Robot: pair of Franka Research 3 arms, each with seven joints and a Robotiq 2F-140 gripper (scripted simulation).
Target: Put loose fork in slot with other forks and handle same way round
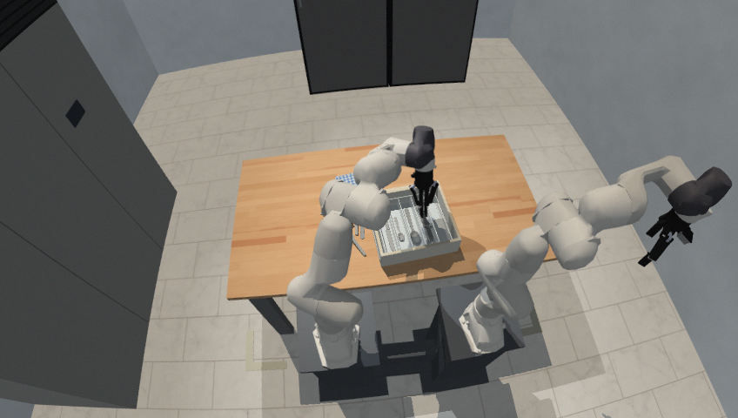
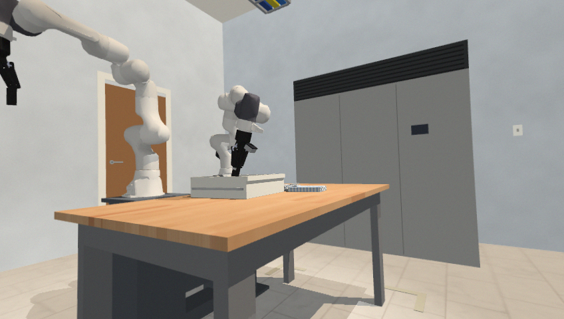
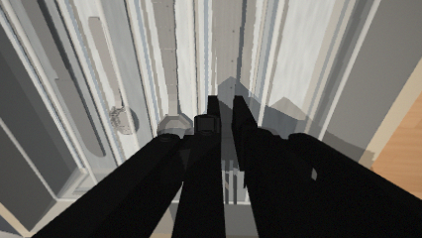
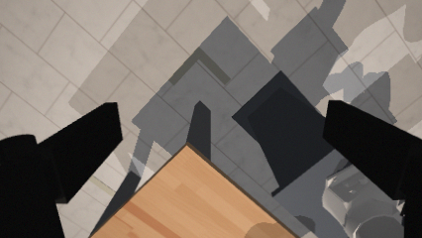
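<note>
My left gripper is shut on the fork, its fingertips down inside the cutlery tray. The fork's tines show below the fingertips in the left wrist view, pointing toward the tray's near end. A grey handle strip runs the other way along the slot; whether it is the held fork's or one beneath cannot be told. The fingers hide the rest, including any contact with the slot. My right gripper is open and empty, away from the table.
A large spoon and a small spoon lie in slots beside the fingers. The tray's walls stand around the left gripper. Several loose utensils and a blue checked cloth lie on the table beside the tray.
</note>
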